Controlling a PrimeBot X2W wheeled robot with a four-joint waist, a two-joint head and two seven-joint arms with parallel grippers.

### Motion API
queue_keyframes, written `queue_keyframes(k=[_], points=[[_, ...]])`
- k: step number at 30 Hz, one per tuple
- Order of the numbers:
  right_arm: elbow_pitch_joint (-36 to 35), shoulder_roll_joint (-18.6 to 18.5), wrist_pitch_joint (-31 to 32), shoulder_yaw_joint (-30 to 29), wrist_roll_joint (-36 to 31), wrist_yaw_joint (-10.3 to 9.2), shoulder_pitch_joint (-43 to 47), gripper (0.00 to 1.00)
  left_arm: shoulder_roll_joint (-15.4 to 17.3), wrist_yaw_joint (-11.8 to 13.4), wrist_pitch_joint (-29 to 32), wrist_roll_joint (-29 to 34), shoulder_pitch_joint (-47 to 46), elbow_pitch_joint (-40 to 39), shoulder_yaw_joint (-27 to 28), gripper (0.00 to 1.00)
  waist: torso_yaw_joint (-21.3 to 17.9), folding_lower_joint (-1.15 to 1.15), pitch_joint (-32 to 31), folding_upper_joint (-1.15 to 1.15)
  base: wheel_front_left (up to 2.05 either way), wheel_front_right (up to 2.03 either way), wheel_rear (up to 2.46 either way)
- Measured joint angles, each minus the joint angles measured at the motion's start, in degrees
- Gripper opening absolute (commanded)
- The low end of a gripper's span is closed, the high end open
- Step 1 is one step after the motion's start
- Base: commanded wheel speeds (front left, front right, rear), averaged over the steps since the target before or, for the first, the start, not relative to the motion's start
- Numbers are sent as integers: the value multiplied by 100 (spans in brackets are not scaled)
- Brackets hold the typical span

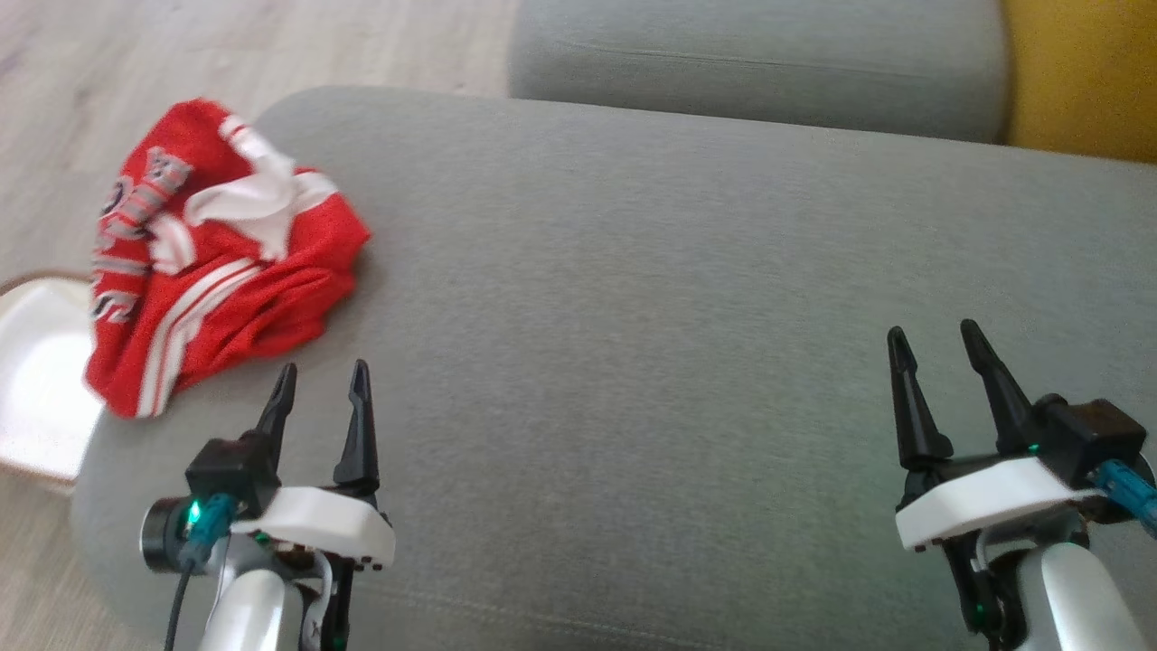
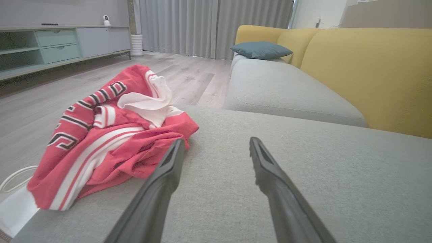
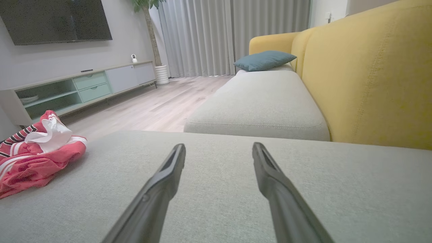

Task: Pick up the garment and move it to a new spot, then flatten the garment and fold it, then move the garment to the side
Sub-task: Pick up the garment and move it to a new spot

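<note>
**Item 1: garment**. Red cloth with white stripes and dark-edged lettering, crumpled into 1 heap.
- Location: far left corner of the grey seat cushion. The left margin droops over the cushion's edge.
- Obscured: the lettering is folded in on itself and unreadable. Collar, hem and sleeves cannot be told apart. A white fold lies on top, and which part of the garment it belongs to is uncertain. In the left wrist view, 1 finger crosses the heap's near edge and covers a little of it.
- Orientation: in the head view the long axis runs from the far end to the near end, slanting leftward toward the robot. The near end overhangs. Which end is the garment's top cannot be told.

**Item 2: left gripper**. The 2 fingers are spread wide with nothing between them. The tips sit over bare cushion, just short of the heap's near edge.

**Item 3: right gripper**. The fingers are equally wide and hold nothing. It is over the right part of the same cushion, well apart from the garment.

**Item 4: white object**. It lies on the floor below the overhang, cut off by the picture's left edge and overexposed. Its identity is unclear.

**Item 5: surroundings.** Second grey cushion, yellow backrest and teal pillow.
</note>
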Motion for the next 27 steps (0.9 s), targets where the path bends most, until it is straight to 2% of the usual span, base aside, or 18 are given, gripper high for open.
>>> queue_keyframes(k=[7, 13, 27], points=[[-141, -7, 93, 85, 0, 0, -2, 100, 14, 3, -1, 4, 0, -25, 157, 100, 546, 0, 31, 0, 0, 0, 0], [-229, -5, 151, 91, 0, 0, -3, 100, 29, 7, -1, 36, 0, -103, 238, 100, 821, 0, 102, 0, 0, 0, 0], [-503, -125, 327, 87, -1, 1, -250, 100, 21, 57, -1, -4, -234, -205, 403, 100, 817, 0, 538, 0, 0, 0, 0]])
